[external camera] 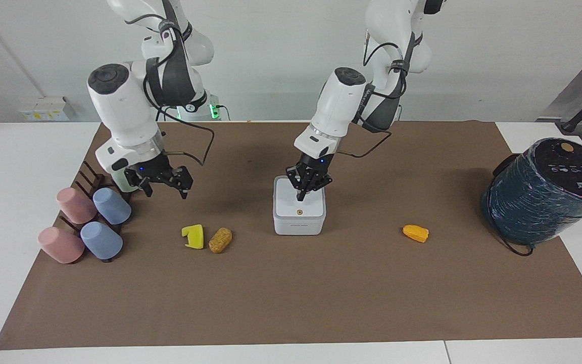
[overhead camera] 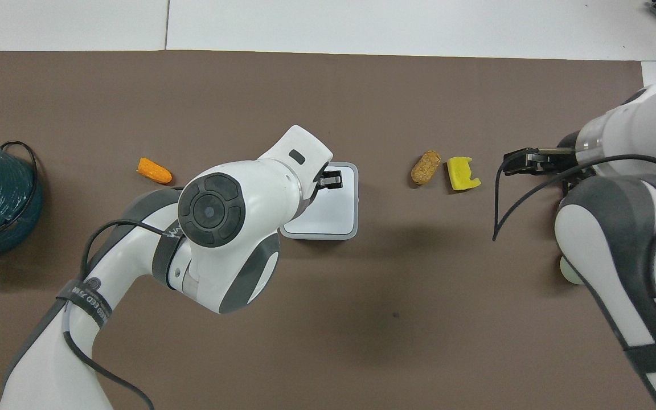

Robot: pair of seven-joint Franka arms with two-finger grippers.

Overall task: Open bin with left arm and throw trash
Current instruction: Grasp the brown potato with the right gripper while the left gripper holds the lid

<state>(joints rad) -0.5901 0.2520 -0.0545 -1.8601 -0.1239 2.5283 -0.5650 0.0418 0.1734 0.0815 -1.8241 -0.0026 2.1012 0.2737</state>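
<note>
Working on the first step, by the look of it: opening the bin (external camera: 299,223), with the lid lying flat and closed. Holding the left gripper (external camera: 300,196) low over that lid, fingers drawn together into a single point, aiming at the part of the lid nearer the robots than the small orange dot (external camera: 299,212). Not managing to tell whether the tip is touching the lid or hanging just above it. Seeing the same from overhead: left gripper (overhead camera: 331,180) over the lid, the bin's (overhead camera: 333,219) nearer edge showing bare.

Calling next, probably, for sliding the tip onto the dot and pressing down squarely, since a push off to one side risks shoving the light box along the mat instead of releasing the lid.

Holding the right gripper (external camera: 164,186) with fingers spread apart and carrying nothing, over the mat between the cups (external camera: 100,237) and the yellow wedge (external camera: 193,236).

Lying farther from the robots than the bin, all three scraps: yellow wedge and brown nugget (external camera: 220,240) just beside each other toward the right arm's end, orange wedge (external camera: 415,233) alone toward the left arm's end, well apart from either gripper.
</note>
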